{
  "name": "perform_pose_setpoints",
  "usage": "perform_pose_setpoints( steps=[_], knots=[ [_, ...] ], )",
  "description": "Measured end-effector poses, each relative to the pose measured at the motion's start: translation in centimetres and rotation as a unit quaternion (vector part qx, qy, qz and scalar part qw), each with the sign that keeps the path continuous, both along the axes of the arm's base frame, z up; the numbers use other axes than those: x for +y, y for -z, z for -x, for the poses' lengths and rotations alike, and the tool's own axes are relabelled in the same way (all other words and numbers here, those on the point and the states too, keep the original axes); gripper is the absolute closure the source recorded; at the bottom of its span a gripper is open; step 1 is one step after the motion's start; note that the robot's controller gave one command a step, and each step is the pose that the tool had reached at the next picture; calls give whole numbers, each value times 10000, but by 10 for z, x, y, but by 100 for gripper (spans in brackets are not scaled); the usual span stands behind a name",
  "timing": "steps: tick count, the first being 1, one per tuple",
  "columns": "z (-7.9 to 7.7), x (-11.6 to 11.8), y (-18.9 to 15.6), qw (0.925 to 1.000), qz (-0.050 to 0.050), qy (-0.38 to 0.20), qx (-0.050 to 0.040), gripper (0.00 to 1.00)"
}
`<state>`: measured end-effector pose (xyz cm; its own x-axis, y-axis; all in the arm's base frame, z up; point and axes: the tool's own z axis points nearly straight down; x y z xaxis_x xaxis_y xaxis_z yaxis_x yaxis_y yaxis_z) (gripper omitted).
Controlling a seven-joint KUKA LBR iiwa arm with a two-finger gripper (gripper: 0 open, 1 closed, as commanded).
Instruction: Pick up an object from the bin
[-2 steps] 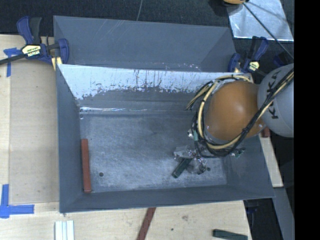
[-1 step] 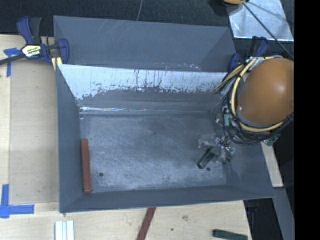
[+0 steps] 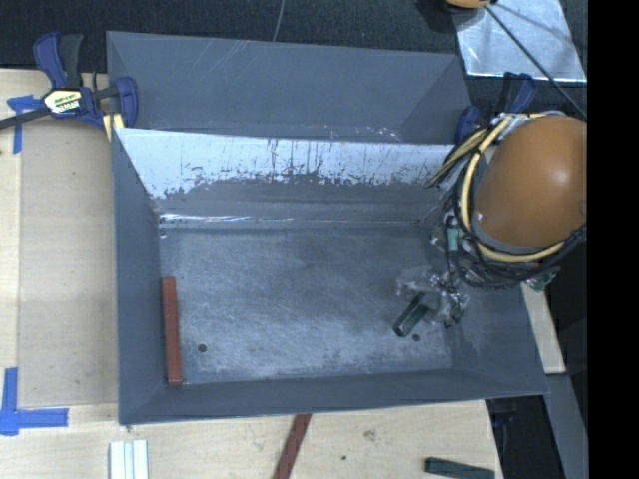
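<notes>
gripper point(image 3: 437, 300) low at the right of the bin point(image 3: 300, 387), beside a dark green stick point(image 3: 409, 319) — wide or narrow, i can't tell.

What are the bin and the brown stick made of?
The bin looks like grey metal with a dull finish. Its back wall has scratches and pale worn streaks, as painted or bare metal gets. The stick could be wood or plastic. It is a straight, reddish-brown bar with no shine, and the look alone does not say which.
</notes>
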<state>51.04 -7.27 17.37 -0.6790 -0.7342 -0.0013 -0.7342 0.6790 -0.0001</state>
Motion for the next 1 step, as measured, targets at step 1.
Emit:
perform_pose_setpoints(
  steps=[1],
  knots=[
    [0, 0, 0, 10000, 0, 3, 5, 100]
  ],
)
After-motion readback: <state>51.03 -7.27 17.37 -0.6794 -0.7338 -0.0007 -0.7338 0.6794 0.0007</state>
